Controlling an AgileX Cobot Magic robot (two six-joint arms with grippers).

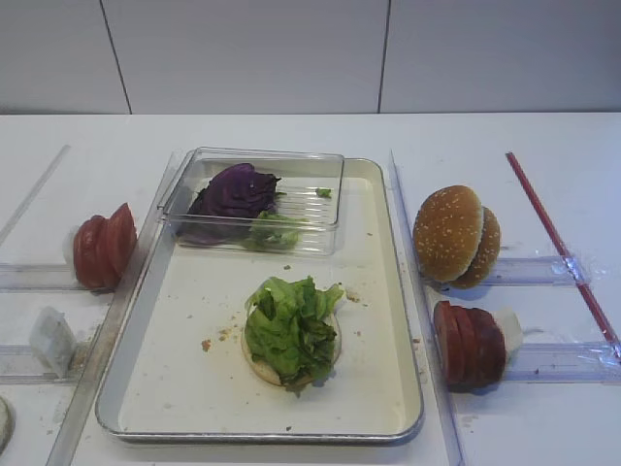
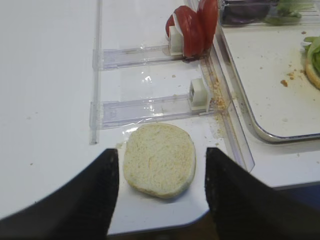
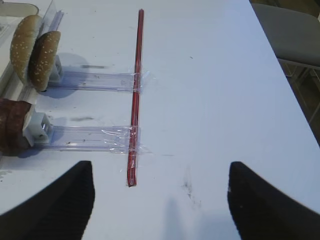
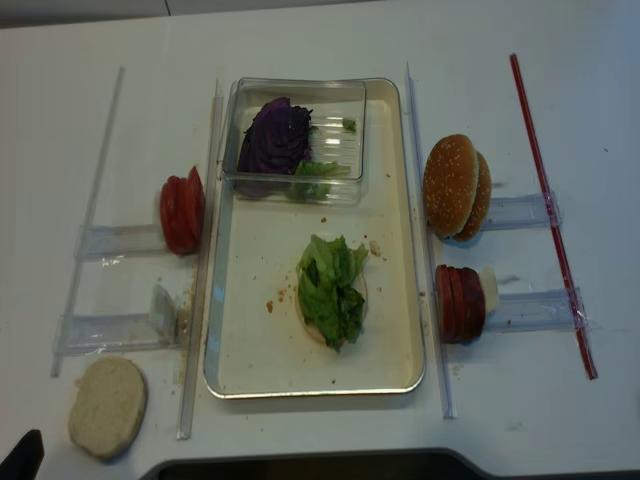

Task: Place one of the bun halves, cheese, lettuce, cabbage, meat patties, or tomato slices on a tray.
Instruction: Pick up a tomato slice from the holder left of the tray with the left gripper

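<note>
White table (image 4: 320,40), metal tray (image 4: 395,300) in the middle holding lettuce (image 4: 330,285) on a pale bun half. Another pale bun half (image 2: 159,159) lies off-tray between the released left gripper (image 2: 161,175) fingers. Right gripper (image 3: 160,192) spread, empty.

two sesame bun halves (image 4: 455,187), two pale bun halves (image 4: 107,406), one tray (image 4: 400,330).

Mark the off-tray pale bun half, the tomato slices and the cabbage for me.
pale bun half (image 2: 159,160), left wrist view, middle of its flat top face.
tomato slices (image 1: 105,248), first high view, face of the front slice.
cabbage (image 4: 277,135), second high view, middle of the purple clump.
</note>
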